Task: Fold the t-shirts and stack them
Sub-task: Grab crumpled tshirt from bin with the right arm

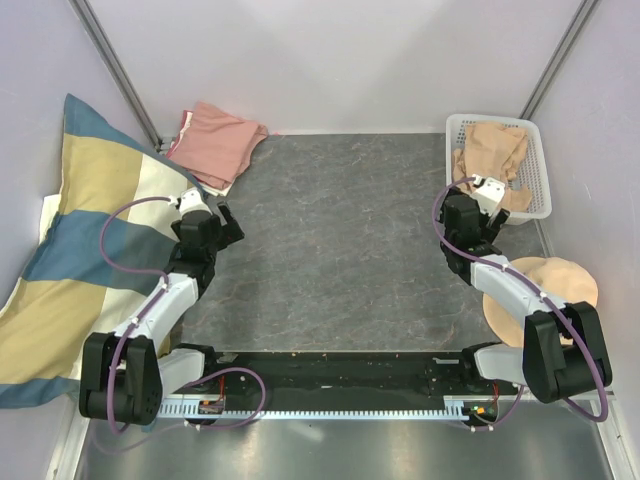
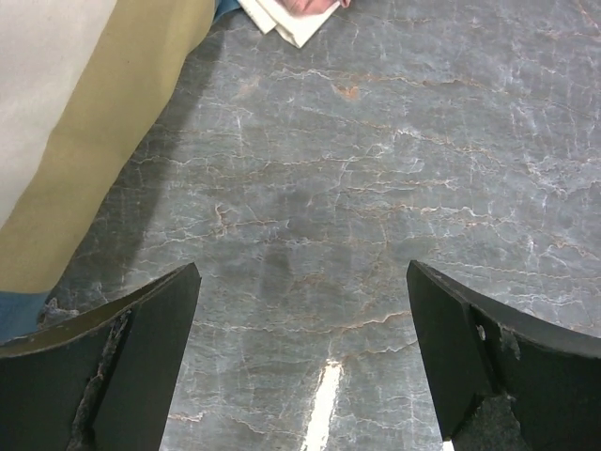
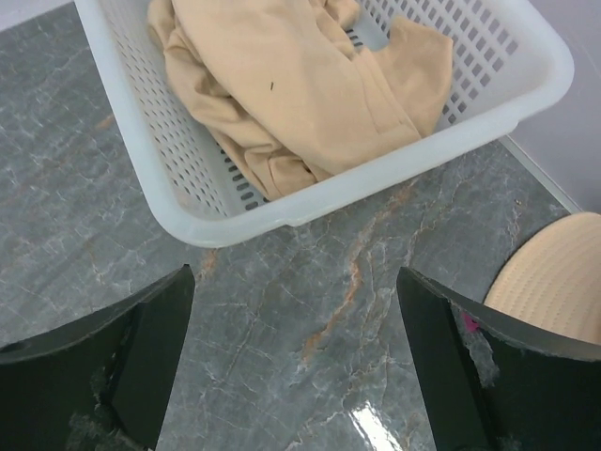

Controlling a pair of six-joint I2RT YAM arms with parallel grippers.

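Right gripper (image 3: 293, 301) hovering agape beside basket (image 3: 310, 205); tan t-shirt (image 3: 291, 85) lying crumpled inside it; best pinching one upper fold, possibly a hem; pink t-shirt (image 1: 215, 140) lying far left of basket; left gripper (image 2: 302, 282) gaping, empty.

Grey marbled table (image 1: 340, 230), pale lilac walls (image 1: 330, 60)

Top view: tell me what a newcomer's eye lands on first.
The big striped pillow along the left side grabs the eye first. Next come the tan tee, crumpled in the white basket at the far right, and the pink tee, lying at the far left beside the pillow. A round beige hat sits at the right edge, by the right arm.
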